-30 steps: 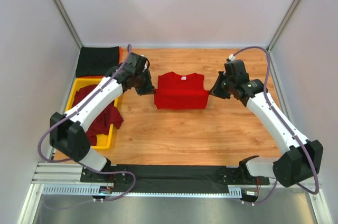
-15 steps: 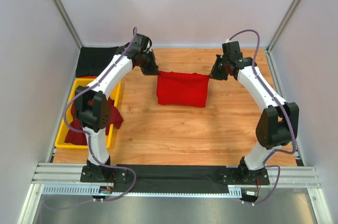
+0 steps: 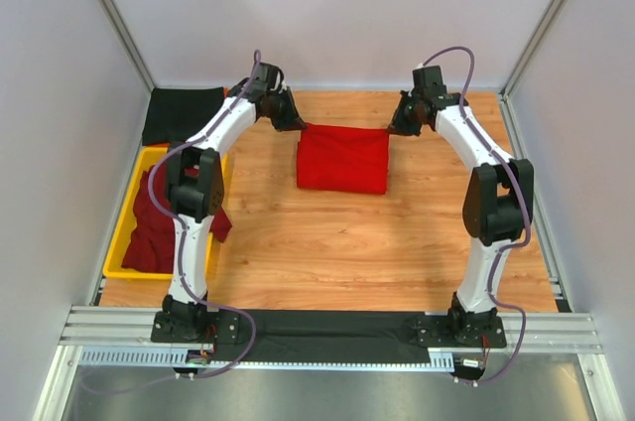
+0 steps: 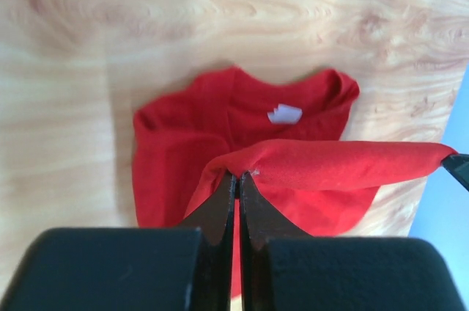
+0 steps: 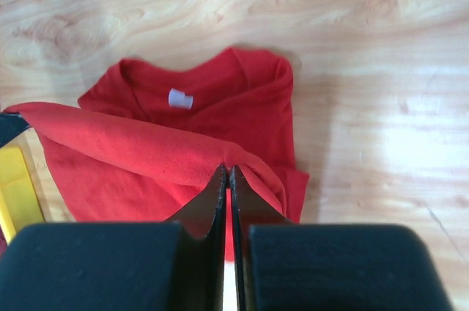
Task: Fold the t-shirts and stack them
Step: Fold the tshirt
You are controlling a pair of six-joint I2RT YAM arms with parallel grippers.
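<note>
While both arms reach far out, the left gripper (image 3: 298,126) is clamped on one corner of the red t-shirt's (image 3: 342,161) raised edge, and the right gripper (image 3: 394,129) pinches the other corner. That edge hangs stretched between the two. Beneath them the rest lies on the wooden table (image 3: 298,252), white neck label (image 4: 284,114) showing. Maroon t-shirts (image 3: 149,232) sit in a yellow tray (image 3: 119,260), well outside the left gripper.

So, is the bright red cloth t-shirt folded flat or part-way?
Part-way: left gripper and right gripper hold an edge of the red t-shirt taut above the rest, white neck label uncovered.
</note>
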